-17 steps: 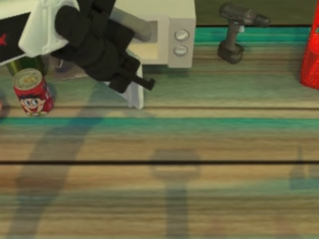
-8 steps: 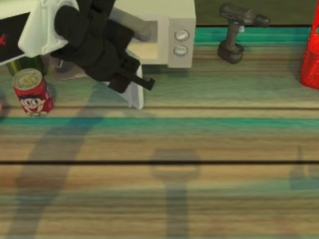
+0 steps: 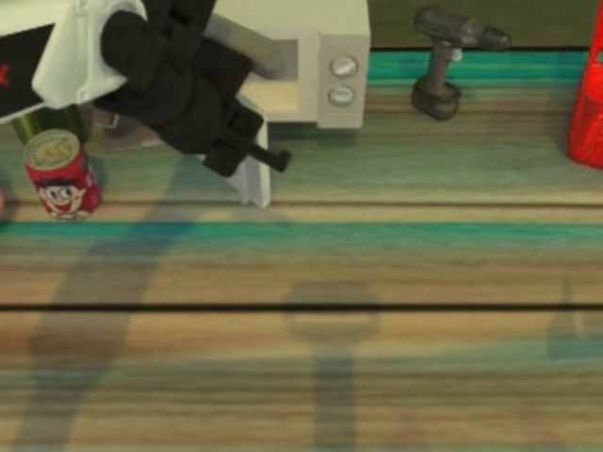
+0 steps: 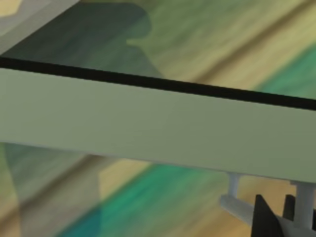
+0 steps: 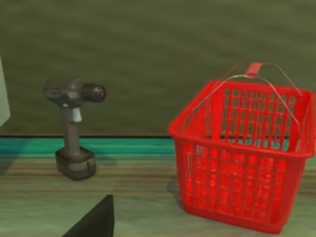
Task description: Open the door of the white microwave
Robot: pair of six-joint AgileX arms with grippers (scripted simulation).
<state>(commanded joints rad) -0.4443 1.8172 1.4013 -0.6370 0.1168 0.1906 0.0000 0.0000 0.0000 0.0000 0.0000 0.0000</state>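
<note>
The white microwave (image 3: 325, 38) stands at the table's back, left of centre, with two round knobs (image 3: 343, 80) on its front right panel. Its door (image 3: 256, 181) stands swung out toward the table's front, and the pale cavity (image 3: 283, 97) shows behind it. My left gripper (image 3: 256, 151) reaches down over the door's free edge. In the left wrist view the door's edge (image 4: 158, 123) crosses as a broad pale band, and my left gripper (image 4: 275, 217) is shut on the door's white bar handle (image 4: 236, 206). My right gripper (image 5: 98, 222) shows only in its own wrist view, parked off at the right.
A dark cordless drill (image 3: 443, 56) stands upright to the right of the microwave, also in the right wrist view (image 5: 74, 133). A red basket (image 3: 589, 94) sits at the far right edge. A red can (image 3: 61, 174) and a green bottle (image 3: 47, 122) stand at the left, under my left arm.
My left gripper and the door's free edge have shifted very slightly to the left. Nothing else has moved.
</note>
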